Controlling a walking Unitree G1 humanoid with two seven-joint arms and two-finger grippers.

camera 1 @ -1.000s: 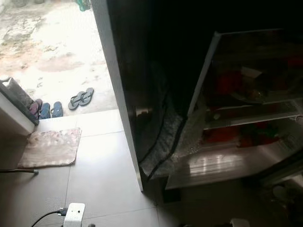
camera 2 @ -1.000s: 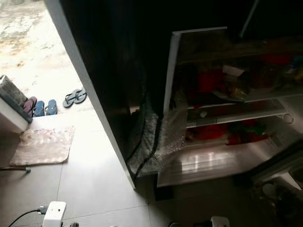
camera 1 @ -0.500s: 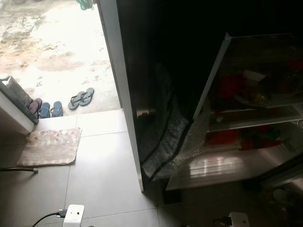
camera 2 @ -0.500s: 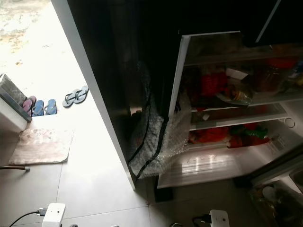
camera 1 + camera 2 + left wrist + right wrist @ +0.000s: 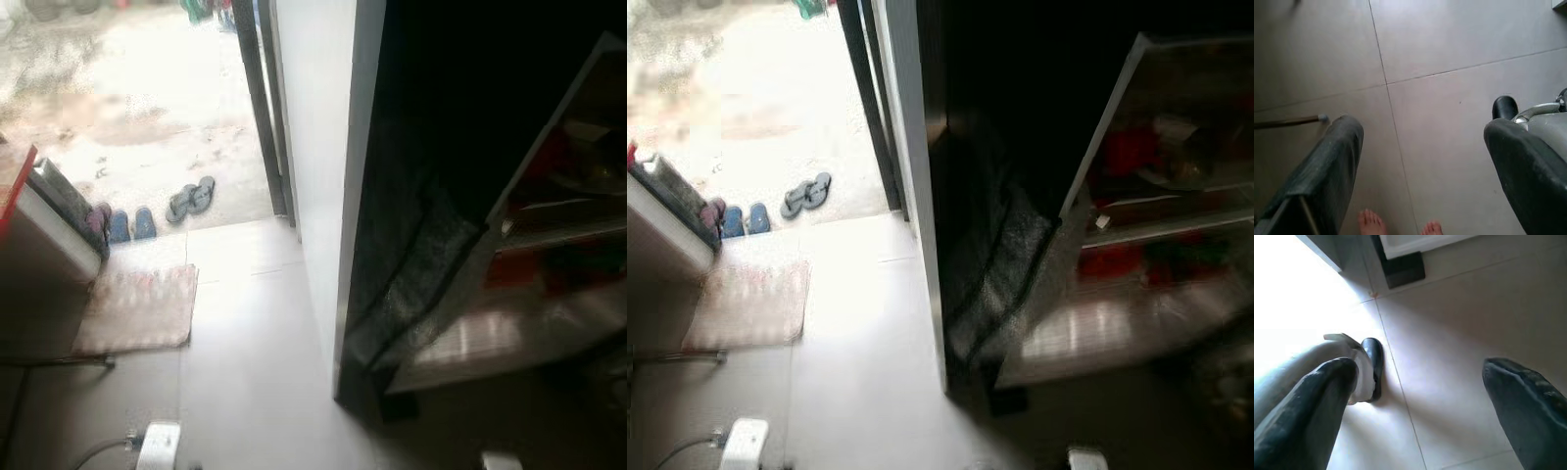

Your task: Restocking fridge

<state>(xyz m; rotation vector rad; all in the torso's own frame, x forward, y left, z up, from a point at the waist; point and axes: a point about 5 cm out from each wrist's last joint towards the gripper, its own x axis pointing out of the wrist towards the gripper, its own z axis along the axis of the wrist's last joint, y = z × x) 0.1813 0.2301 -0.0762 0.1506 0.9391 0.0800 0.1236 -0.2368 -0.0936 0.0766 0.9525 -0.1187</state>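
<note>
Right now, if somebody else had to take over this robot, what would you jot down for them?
Left gripper: open, empty, hanging over floor tiles; a person's bare toes show just below it.
Right gripper: open, empty, above the floor by the robot's black foot.
Fridge: door open, on the right, red items on its shelves.
Doorway, sandals and mat to the left.
Done: nothing picked up.
Left: fetch items and stock the shelves.

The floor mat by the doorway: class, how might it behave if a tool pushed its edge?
The floor mat lies flat and thin on smooth tile, so it would probably slide. It looks like soft fabric, likely to bunch or fold rather than move stiffly.
</note>
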